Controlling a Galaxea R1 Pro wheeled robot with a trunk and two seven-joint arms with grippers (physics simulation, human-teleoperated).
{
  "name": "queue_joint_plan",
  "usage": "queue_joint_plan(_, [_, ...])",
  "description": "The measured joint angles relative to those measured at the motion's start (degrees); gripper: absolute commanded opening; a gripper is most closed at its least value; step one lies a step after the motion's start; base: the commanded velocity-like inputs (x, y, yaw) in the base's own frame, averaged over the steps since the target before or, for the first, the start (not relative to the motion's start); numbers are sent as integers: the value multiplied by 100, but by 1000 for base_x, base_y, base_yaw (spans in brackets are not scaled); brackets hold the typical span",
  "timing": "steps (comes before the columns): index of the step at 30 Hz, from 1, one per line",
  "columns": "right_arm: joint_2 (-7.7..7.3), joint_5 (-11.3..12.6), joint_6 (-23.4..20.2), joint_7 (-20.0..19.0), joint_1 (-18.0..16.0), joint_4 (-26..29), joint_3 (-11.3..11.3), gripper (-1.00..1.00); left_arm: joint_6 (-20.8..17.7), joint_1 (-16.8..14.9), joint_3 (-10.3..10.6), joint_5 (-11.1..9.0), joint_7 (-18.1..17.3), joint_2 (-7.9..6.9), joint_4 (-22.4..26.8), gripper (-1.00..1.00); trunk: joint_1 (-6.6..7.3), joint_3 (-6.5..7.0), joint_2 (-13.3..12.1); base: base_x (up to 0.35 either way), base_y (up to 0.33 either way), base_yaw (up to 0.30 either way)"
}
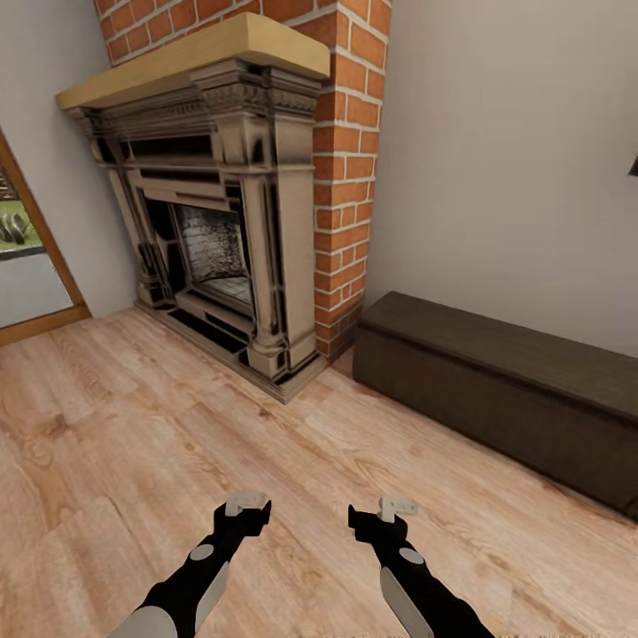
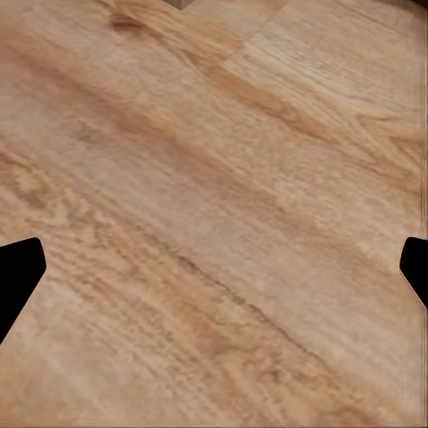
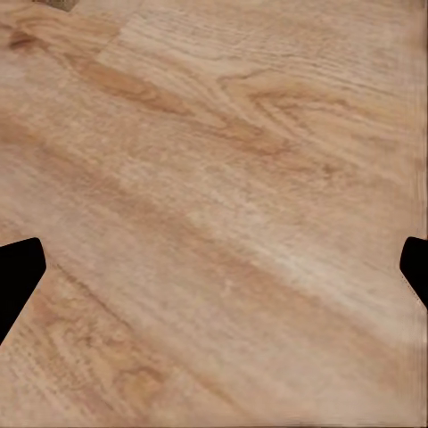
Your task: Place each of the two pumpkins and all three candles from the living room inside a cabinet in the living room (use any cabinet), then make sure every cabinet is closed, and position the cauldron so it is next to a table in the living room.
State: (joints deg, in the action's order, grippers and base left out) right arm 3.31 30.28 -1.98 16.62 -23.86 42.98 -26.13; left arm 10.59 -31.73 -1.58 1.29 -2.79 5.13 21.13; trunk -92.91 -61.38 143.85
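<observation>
The long dark cabinet [image 1: 514,399] sits shut against the wall, just right of the brick fireplace [image 1: 230,213]. Both arms hang low over the wood floor [image 1: 133,425], well away from the cabinet. The left gripper [image 1: 245,509] and right gripper [image 1: 383,514] have wide, empty jaws.

Light wood plank floor [image 1: 177,425] stretches across the living room. Standing on it: a long, low dark-brown cabinet [image 1: 505,381] along the pale wall, fronts shut, and just beside it the brick-columned fireplace [image 1: 221,221].
</observation>
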Motion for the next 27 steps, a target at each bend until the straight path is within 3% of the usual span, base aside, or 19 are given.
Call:
queue_joint_plan(12, [-3, -6, 4, -2, 0, 0, 0, 100, -4, 1, 5, 6, 7, 4, 39, 100, 0, -62, 0, 0, 39, -236])
queue_joint_plan(27, [-3, 8, 6, -3, 0, -1, 8, 100, -4, 1, 8, 6, 10, 2, 42, 100, 0, -135, 0, 0, 172, -241])
